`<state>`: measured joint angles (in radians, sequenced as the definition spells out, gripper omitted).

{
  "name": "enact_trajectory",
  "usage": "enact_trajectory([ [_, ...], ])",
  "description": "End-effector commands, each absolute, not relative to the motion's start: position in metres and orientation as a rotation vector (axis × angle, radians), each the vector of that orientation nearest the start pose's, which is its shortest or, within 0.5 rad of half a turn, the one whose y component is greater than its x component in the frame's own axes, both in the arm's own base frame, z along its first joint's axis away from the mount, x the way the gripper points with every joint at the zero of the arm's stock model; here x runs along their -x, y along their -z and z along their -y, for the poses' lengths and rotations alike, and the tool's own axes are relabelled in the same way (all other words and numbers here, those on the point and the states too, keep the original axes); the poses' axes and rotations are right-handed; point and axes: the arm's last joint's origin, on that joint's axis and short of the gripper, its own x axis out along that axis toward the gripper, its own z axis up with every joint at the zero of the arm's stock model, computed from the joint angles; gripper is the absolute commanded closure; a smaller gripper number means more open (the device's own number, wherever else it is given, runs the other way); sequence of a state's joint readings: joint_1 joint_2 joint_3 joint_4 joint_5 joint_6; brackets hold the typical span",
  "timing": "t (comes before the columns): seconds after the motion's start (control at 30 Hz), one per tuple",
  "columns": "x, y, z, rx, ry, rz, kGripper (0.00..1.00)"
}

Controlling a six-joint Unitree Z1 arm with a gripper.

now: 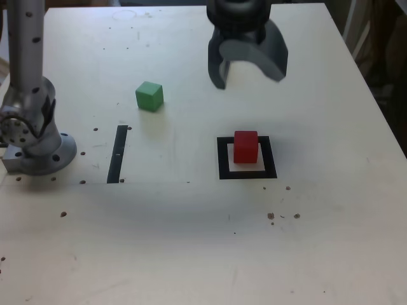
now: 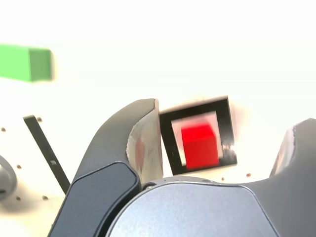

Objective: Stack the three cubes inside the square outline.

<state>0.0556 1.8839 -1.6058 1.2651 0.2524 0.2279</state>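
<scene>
A: Start nearest the camera. What is there?

B: Bare table [image 1: 191, 254] with a few dark specks. Further in, the outline [image 1: 222, 159] sits a little right of centre in the exterior view, and the red cube [image 1: 245, 147] stands inside it on the pale middle, square and upright.

A: So one is placed?

B: I'd judge so: one of three is home, with nothing on top of it yet. At about ten o'clock from the red one, well apart, the green cube [image 1: 149, 96] sits alone on the table. A black strip [image 1: 117, 154] lies to the left of them both, nearer the exterior view's left edge, and the arm's base [image 1: 35, 149] stands at that edge.

A: And the yellow one?

B: Neither view shows it.

A: The gripper?

B: The gripper [image 1: 250, 75] hangs at twelve o'clock from the red cube, beyond it and clear of the table. Its jaws are spread wide with nothing between them. The wrist view shows the same gap, with the red cube [image 2: 199, 146] and outline [image 2: 168, 145] seen through it.

A: What's left?

B: Likely green next, then yellow once found.
</scene>
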Motion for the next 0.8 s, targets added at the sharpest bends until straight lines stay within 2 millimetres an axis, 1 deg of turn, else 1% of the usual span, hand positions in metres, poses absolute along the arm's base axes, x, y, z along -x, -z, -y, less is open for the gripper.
enact_trajectory([
  [0.0, -0.337, -0.315, -0.046, -0.319, -0.067, -1.569, 0.01],
  [0.23, -0.337, -0.325, -0.117, -0.269, -0.085, -1.603, 0.01],
  [0.37, -0.333, -0.331, -0.15, -0.25, -0.111, -1.607, 0.01],
  [0.57, -0.327, -0.331, -0.187, -0.215, -0.142, -1.621, 0.01],
  [0.77, -0.327, -0.314, -0.218, -0.184, -0.128, -1.68, 0.02],
])
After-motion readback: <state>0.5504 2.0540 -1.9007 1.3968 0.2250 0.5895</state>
